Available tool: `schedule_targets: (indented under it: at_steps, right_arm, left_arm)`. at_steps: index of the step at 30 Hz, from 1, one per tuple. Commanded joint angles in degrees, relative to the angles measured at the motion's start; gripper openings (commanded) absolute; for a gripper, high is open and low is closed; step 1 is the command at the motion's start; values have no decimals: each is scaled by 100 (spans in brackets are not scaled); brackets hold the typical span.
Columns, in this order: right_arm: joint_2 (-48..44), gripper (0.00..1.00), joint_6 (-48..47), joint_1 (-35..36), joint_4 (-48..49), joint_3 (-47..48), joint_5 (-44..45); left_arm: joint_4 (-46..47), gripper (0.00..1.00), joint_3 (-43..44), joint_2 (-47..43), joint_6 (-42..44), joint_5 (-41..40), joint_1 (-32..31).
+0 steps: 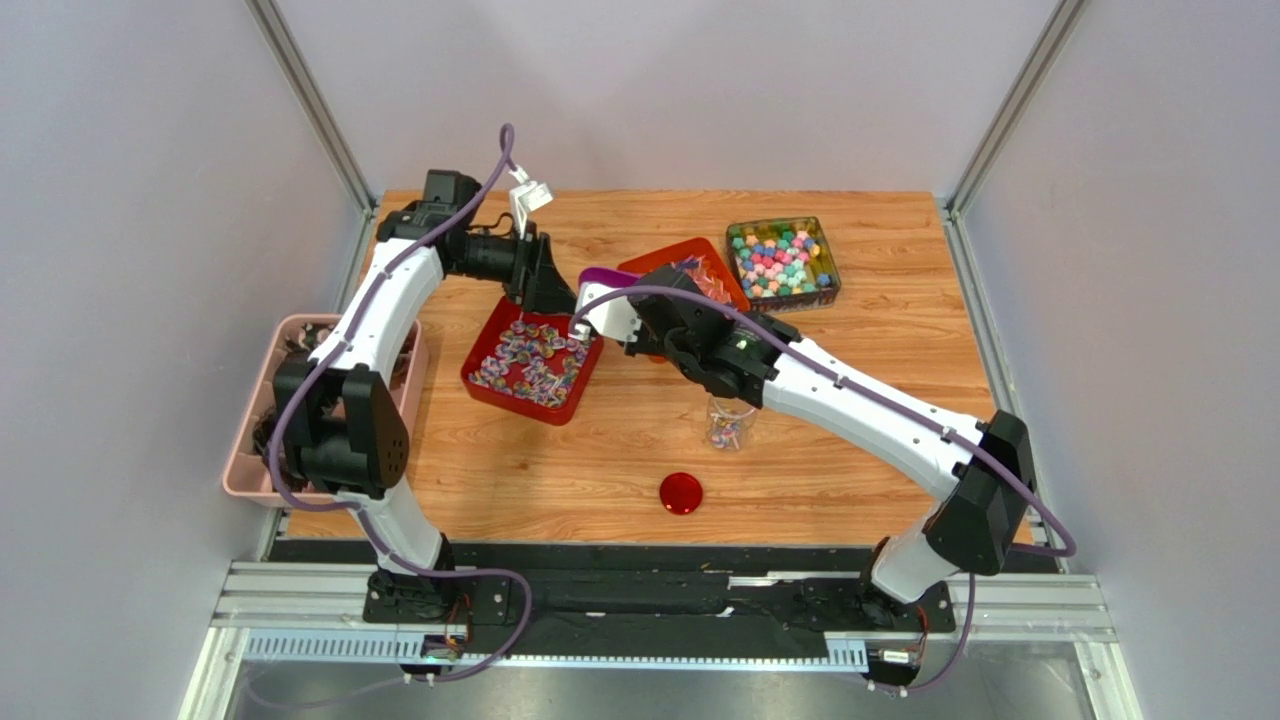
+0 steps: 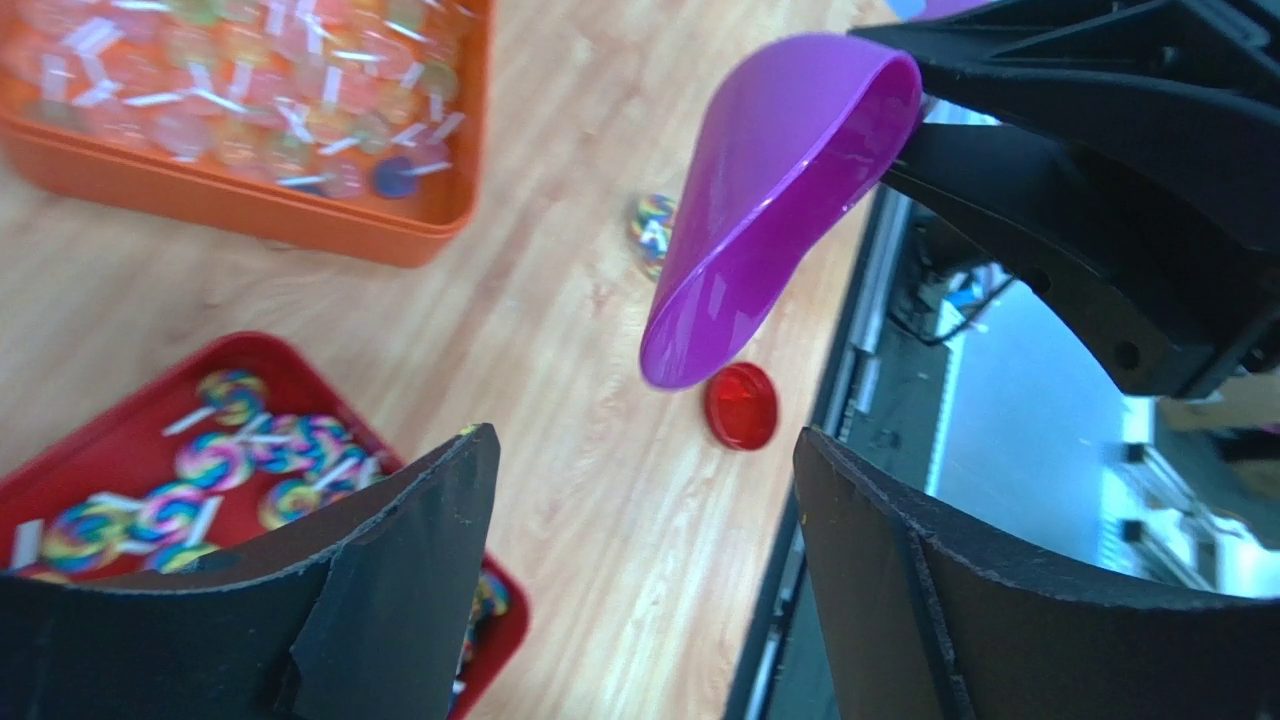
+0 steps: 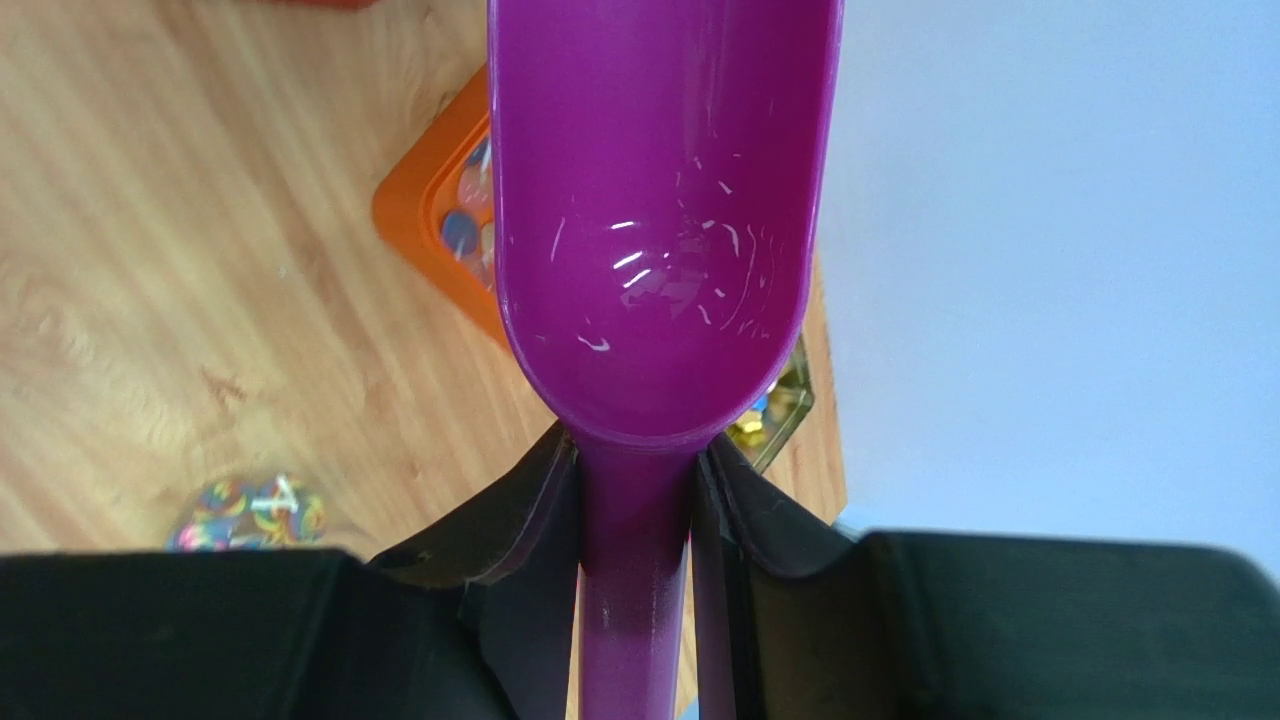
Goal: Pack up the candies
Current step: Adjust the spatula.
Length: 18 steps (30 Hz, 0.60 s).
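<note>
Right pincer [image 3: 634,495] came first on my screen: its jaws were clamped on the handle of the purple scoop [image 3: 661,225], and the bowl was empty and shiny, with not one sweet in it. Working outward from the near edge of the table, the round red lid [image 1: 681,492] lay by itself. Just past it the clear jar [image 1: 730,428] stood upright under the right forearm with a few sweets in the bottom, so I judged the packing begun but far from done. Further out sat the red tray [image 1: 481,345], where most of the candies [image 1: 526,360] lay heaped. The left pincer [image 2: 646,503] hung over the tray's far corner, jaws wide apart and gripping nothing, with the scoop just beside it in the air. Beyond were the orange tray [image 1: 669,252], also holding sweets, and at the far edge a box [image 1: 831,270] of coloured balls.

I took this to be the gap between loads, scoop raised and about to pass to the left pincer. The next move, as I read it, called for bringing the scoop, still in the air, to the left pincer's open jaws; the left pincer would have to close on the scoop and take it; after the next load came a level carry to the jar, whose narrow mouth would punish a sloppy pour.
</note>
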Motion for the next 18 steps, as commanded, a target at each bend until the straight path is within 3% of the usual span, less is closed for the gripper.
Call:
schedule_targets:
  at_steps: [1,11,18]
  right_arm:
    - [72,0,132,132,1027,-64,502]
    - [240,0,149,344,1326,-336,616]
    - [248,0,229,476,1396,-267,712]
  left_arm:
    - [-107,79,254,147,-36,555,-160]
    - [103,78,289,104,-230,766,-196]
    - [148,58,219,165,-247,766,-204]
